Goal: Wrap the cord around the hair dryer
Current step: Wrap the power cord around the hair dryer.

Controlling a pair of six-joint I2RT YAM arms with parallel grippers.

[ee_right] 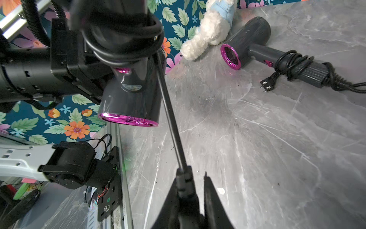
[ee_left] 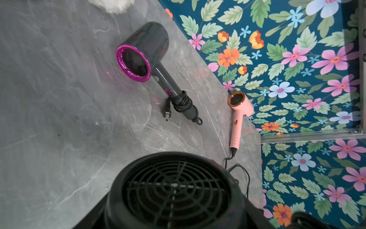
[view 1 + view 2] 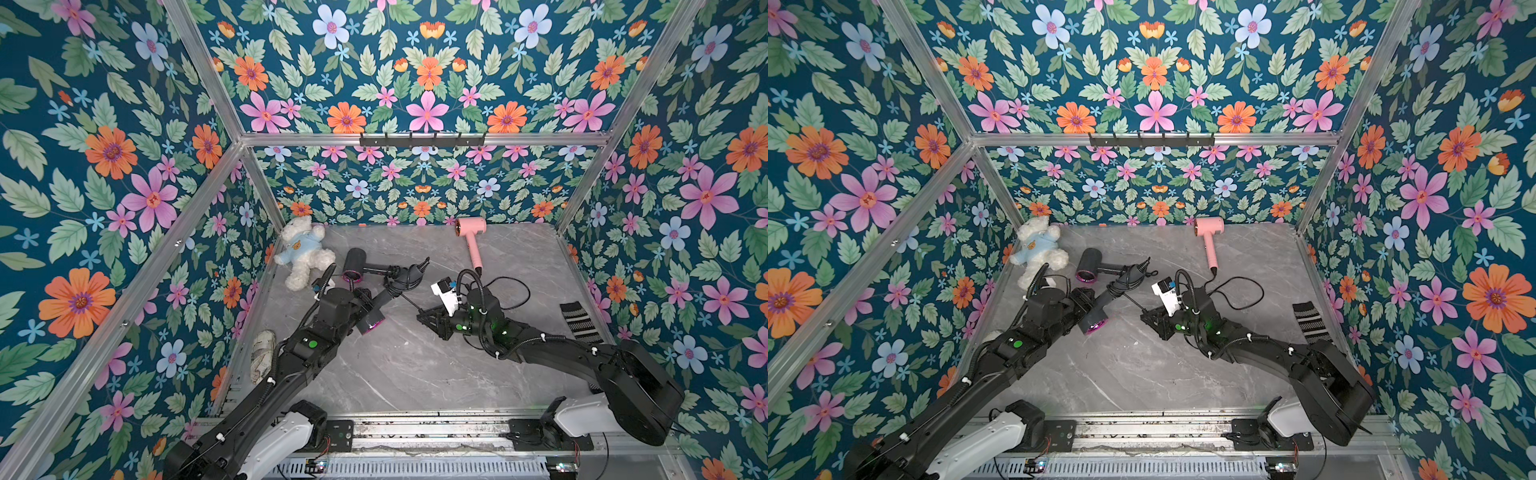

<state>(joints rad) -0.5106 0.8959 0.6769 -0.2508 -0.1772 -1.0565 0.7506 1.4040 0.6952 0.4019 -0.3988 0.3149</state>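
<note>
Two black robot arms reach in from the near edge of the grey table (image 3: 395, 374). The left gripper (image 3: 360, 311) is clamped on the round head of a dark hair dryer (image 3: 371, 323) with a shiny pink ring. It holds the dryer up off the table, a bit left of the middle. The handle points far and to the right. Some cord (image 1: 170, 113) is looped round the handle. One piece runs tight from there to the right gripper (image 3: 420, 314), which is pinched on the cord's end, just right of the dryer.

Far left, a second dark dryer (image 3: 358, 259) lies on the table with its cord wound round its handle and the plug sticking out. A white teddy bear (image 3: 303, 249) in a blue top lies just left of it. A pink dryer (image 3: 471, 235) lies at the far side, its black cord loose on the table. A striped sock (image 3: 577, 322) lies by the right wall.
</note>
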